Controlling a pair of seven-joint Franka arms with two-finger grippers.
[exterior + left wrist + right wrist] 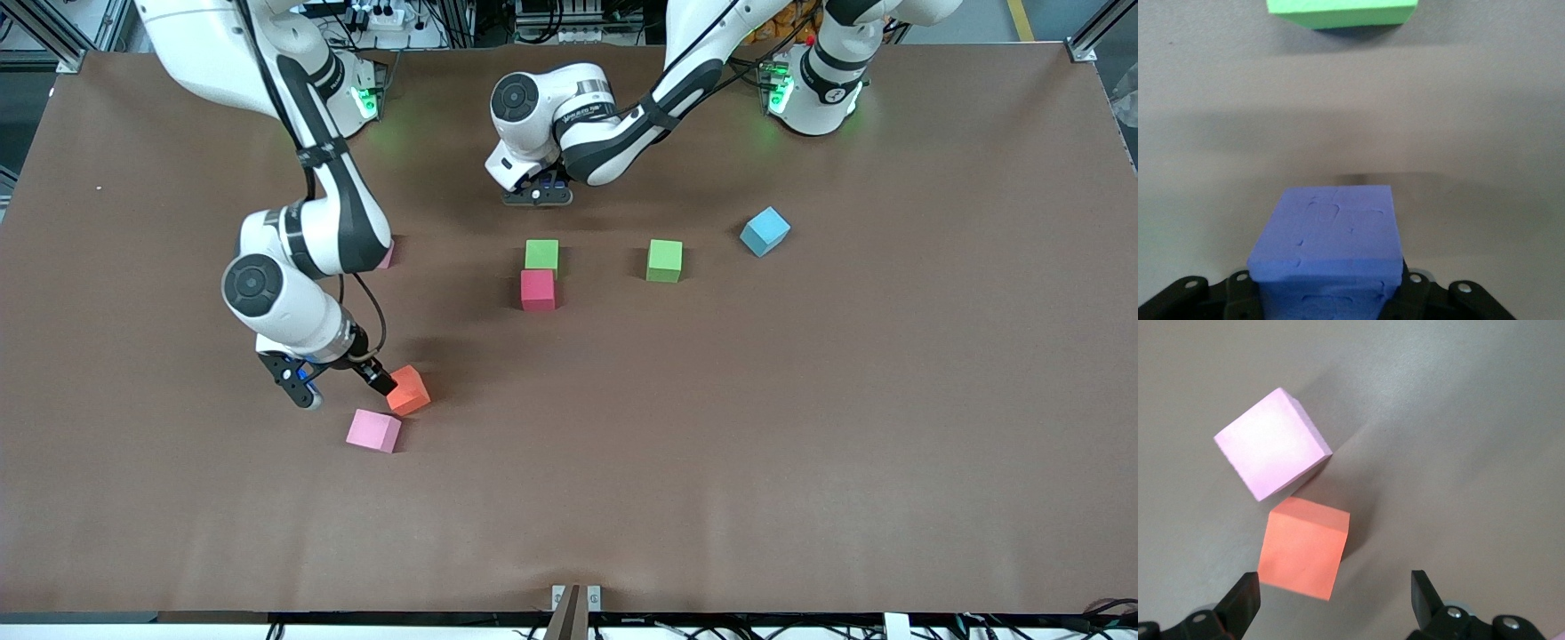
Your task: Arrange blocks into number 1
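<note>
Left gripper (1328, 303): my jaws clamp purple block (1328, 233); soft foam, dents.
Right gripper (1335, 603): open over orange block (1305, 547); take flat sides.

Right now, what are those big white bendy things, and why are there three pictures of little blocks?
They are two robot arms standing at a brown table. Each ends in a gripper, a hand with two fingers.

The big picture comes from a camera high above the table. The other two come from small cameras on the arms' wrists.

The left gripper is shut on a small purple foam cube, held above the table near a green foam cube. A red foam cube touches that green one, nearer the camera. A second green foam cube and a light blue cube sit toward the left arm's end.

The right gripper is open, next to an orange foam cube, with a pink cube beside it.
</note>
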